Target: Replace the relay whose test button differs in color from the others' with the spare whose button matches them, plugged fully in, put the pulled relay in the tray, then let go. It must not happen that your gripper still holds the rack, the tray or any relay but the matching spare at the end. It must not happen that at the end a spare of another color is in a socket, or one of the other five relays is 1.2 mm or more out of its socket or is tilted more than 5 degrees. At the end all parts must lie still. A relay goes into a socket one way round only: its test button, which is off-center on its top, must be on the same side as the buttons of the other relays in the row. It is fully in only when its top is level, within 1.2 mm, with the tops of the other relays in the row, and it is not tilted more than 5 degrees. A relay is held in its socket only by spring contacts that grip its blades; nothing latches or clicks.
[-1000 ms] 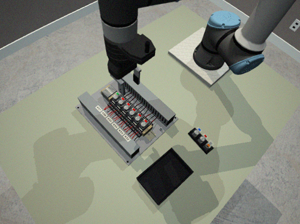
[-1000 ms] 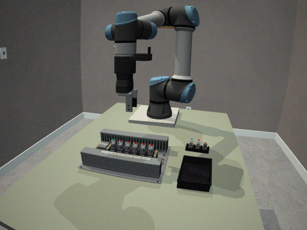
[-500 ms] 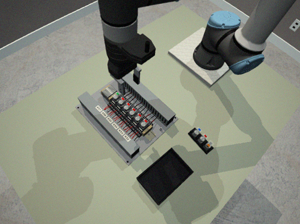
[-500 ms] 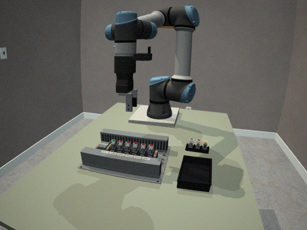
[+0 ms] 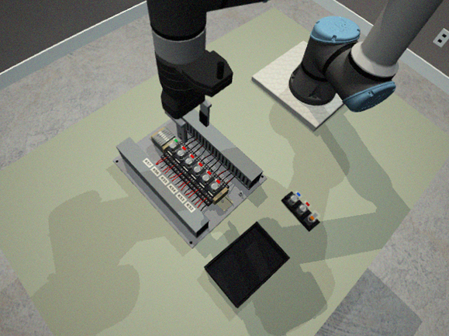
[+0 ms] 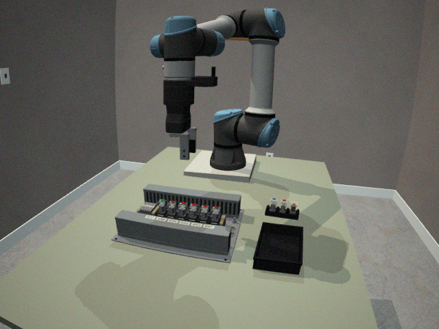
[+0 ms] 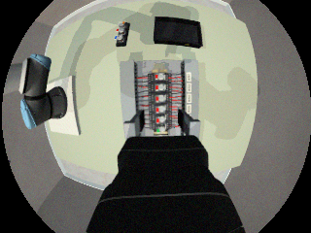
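A row of several relays (image 5: 194,166) sits in sockets on a grey panel between two cable ducts. The relay at the left end has a green button (image 5: 175,141); the others have red buttons. It also shows in the exterior view (image 6: 162,201) and in the wrist view (image 7: 158,131). My gripper (image 5: 193,122) (image 6: 187,145) hangs open and empty high above the row's green-button end. A black spare holder (image 5: 300,210) to the right carries three relays with blue (image 5: 297,194), red (image 5: 307,203) and orange (image 5: 311,218) buttons. The black tray (image 5: 246,263) is empty.
Two grey slotted cable ducts (image 5: 161,185) (image 5: 222,148) flank the relay row. A grey terminal block (image 5: 161,136) sits beside the green-button relay. The arm's base (image 5: 326,79) stands on a white plate at the back right.
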Controlling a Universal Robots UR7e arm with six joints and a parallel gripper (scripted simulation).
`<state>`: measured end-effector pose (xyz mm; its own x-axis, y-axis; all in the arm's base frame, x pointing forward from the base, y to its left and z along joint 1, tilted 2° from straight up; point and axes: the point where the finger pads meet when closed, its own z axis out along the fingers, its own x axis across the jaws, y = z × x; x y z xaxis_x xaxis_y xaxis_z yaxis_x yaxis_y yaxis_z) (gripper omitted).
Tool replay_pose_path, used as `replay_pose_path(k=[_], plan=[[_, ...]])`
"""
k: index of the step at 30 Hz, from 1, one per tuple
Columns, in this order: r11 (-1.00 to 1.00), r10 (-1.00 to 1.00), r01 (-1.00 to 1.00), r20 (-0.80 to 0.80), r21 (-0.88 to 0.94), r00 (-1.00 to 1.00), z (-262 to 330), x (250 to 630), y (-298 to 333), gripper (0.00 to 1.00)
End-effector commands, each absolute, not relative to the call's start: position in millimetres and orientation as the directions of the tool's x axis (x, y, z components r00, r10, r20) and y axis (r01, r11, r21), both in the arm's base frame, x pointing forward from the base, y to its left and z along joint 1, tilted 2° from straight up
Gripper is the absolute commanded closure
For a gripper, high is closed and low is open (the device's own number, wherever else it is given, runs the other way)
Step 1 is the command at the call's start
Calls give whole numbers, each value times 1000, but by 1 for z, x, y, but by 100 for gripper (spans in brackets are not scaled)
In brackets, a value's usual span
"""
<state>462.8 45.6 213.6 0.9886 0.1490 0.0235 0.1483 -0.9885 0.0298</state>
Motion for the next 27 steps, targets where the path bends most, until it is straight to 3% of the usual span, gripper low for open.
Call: replay_pose_path(k=[1,18,23,27], plan=[[-988,149,148,25,30,989,214,463,46,0],[-988,149,148,25,30,989,214,463,46,0],[-988,149,148,25,30,989,169,470,7,0],[-988,149,148,25,30,989,169,470,7,0]])
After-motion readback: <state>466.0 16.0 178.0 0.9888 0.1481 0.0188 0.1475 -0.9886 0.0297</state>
